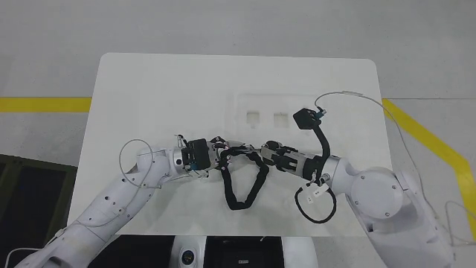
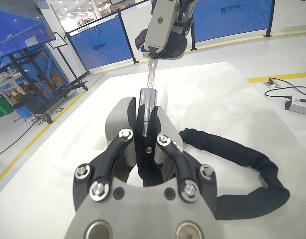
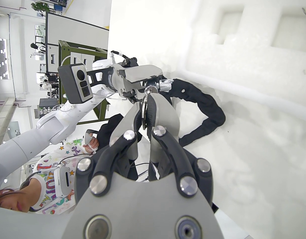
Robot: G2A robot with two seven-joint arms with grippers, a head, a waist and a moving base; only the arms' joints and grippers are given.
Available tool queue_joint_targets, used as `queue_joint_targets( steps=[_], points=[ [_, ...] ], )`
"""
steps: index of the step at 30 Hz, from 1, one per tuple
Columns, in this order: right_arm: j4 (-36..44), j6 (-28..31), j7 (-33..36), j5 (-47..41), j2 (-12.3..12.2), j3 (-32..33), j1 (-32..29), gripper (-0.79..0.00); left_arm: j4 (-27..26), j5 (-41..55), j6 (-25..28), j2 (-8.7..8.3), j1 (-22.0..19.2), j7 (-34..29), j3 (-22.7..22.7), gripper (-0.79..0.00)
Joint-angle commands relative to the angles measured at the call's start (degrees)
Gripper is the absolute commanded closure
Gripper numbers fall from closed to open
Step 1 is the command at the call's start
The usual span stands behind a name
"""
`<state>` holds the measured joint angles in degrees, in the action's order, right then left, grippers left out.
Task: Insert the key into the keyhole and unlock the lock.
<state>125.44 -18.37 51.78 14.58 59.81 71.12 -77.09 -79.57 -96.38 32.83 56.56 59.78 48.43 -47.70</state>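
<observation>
The lock is a black fabric-sleeved chain [image 1: 239,184] with a chrome cylinder [image 2: 146,105] at one end. My left gripper [image 2: 145,108] is shut on that cylinder and holds it well above the table. The silver key [image 2: 152,74] has its tip inside the keyhole at the cylinder's end. My right gripper [image 3: 145,101] is shut on the key's head [image 3: 144,111], facing the left gripper. In the top view the left gripper [image 1: 217,152] and right gripper [image 1: 250,151] meet tip to tip at the table's middle, with the chain looped toward the front edge.
A white foam tray [image 1: 297,130] with two square recesses lies just behind the grippers on the white table [image 1: 149,89]. A thin cable [image 1: 349,95] arcs over the table's right side. A person sits beyond the front edge.
</observation>
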Motion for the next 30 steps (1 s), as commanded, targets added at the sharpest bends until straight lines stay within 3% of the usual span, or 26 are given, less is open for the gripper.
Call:
queue_joint_targets(
  steps=[1, 30],
  points=[
    [-0.1, 0.0, 0.1, 0.0, 0.0, -0.1, 0.1, 0.000, 0.0, 0.0, 0.0, 0.00, 0.0, 0.0, 0.0, 0.000],
    [-9.5, 1.8, 6.8, -7.4, -0.1, -0.5, 7.6, 0.000, 0.0, 0.0, 0.0, 0.00, 0.0, 0.0, 0.0, 0.000]
  ],
)
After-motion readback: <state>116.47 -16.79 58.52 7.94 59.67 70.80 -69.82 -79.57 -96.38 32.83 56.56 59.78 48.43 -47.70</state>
